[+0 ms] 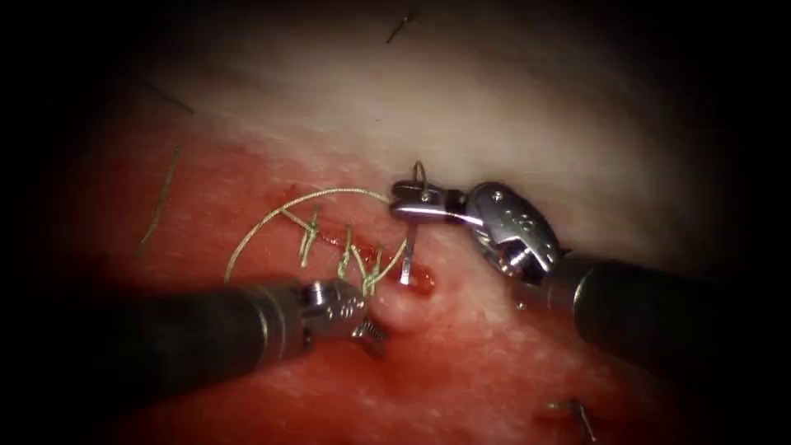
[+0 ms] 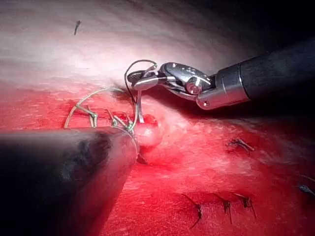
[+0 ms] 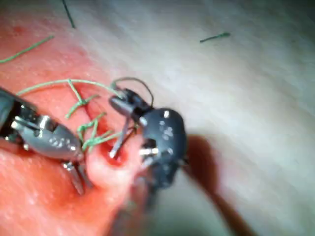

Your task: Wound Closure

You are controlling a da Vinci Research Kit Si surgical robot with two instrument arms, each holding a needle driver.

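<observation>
My right tool (image 1: 405, 202) comes in from the right with its jaws shut on the curved needle (image 1: 408, 251) near its rear part. A short thin curve rises above the jaws. The needle's shaft points down and its tip sits in the tissue at a red spot (image 1: 408, 280), at the right end of the stitched cut (image 1: 346, 255). The right wrist view shows this grip (image 3: 118, 101) and the needle (image 3: 120, 140). Green thread (image 1: 272, 214) arcs from the stitches towards the right jaws. My left tool (image 1: 372, 334) has its jaws open, pressing beside a raised bump of tissue (image 1: 397, 309).
Red fluid covers the tissue around the cut (image 1: 247, 181), with pale tissue behind (image 1: 494, 107). Cut thread ends lie at the left (image 1: 158, 206), the far top (image 1: 401, 25) and the lower right (image 1: 578, 412). Older dark stitches (image 2: 226, 204) sit nearby.
</observation>
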